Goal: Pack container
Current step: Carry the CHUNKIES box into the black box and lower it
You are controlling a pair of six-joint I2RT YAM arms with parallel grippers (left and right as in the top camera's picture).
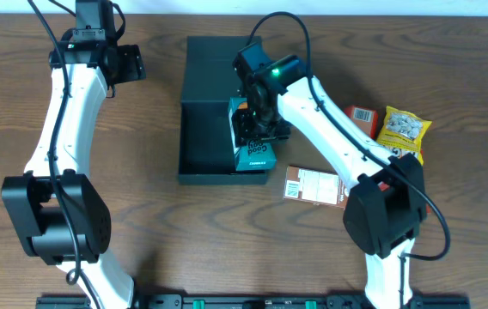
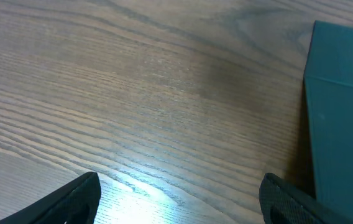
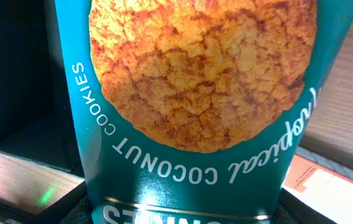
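The wooden bench [image 1: 467, 69] shows a brown grain, with a bright glare patch in the left wrist view. A teal cookie pouch [image 1: 257, 157] carries a large golden cookie picture and the white words "COCONUT COOKIES". Well to its right a yellow snack bag [image 1: 403, 130] lies flat, just beside a small orange box [image 1: 362, 118] that is partly hidden. Nearer the front lies a brown pack [image 1: 315, 185] with a white label facing up.
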